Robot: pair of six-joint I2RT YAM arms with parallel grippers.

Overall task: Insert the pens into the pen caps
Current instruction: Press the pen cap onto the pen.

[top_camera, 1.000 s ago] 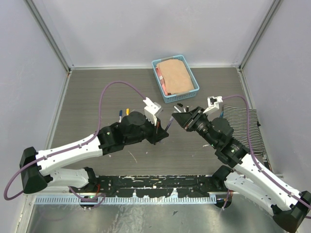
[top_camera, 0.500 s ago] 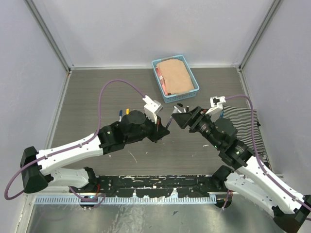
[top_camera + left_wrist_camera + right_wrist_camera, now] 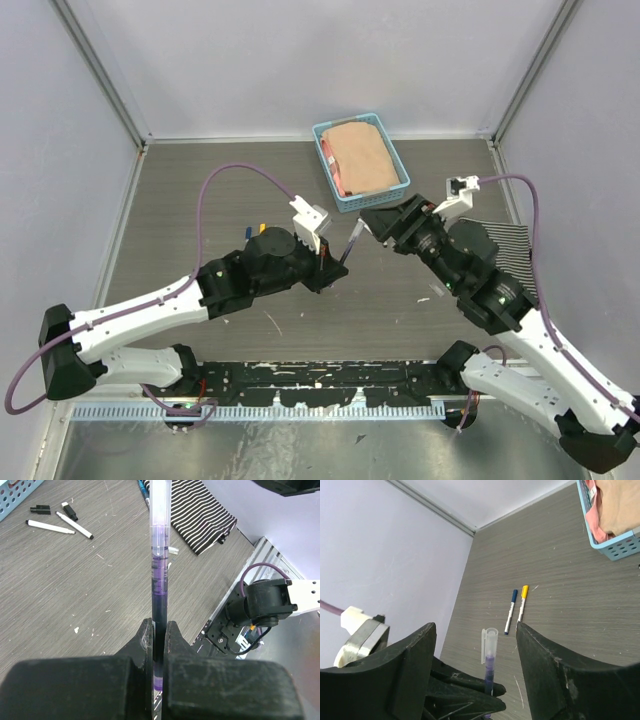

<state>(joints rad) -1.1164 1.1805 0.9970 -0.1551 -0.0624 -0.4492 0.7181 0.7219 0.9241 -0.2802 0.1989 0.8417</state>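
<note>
My left gripper (image 3: 159, 625) is shut on the lower barrel of a purple-ink pen (image 3: 159, 580), which it holds upright. A clear pen cap (image 3: 160, 505) sits on the pen's tip. In the top view this pen (image 3: 350, 245) points up-right from the left gripper (image 3: 335, 265) towards the right gripper (image 3: 380, 222). The right gripper (image 3: 476, 626) is open, with its fingers (image 3: 415, 670) standing wide on either side of the capped pen (image 3: 489, 655) without touching it. Two capped pens lie on the table, one with a blue cap (image 3: 510, 611) and one with a yellow cap (image 3: 522, 602).
A blue basket (image 3: 325, 165) holding tan cloth stands at the back centre. A striped cloth (image 3: 200, 510) lies at the right. Two white pens (image 3: 50, 526) (image 3: 75, 524) and a loose black cap (image 3: 40, 510) lie near the basket. Grey walls enclose the table.
The right gripper has opened and moved up a little, with the pen's tip still between its fingers. The clear cap stays on the pen. The left gripper still holds the pen.
</note>
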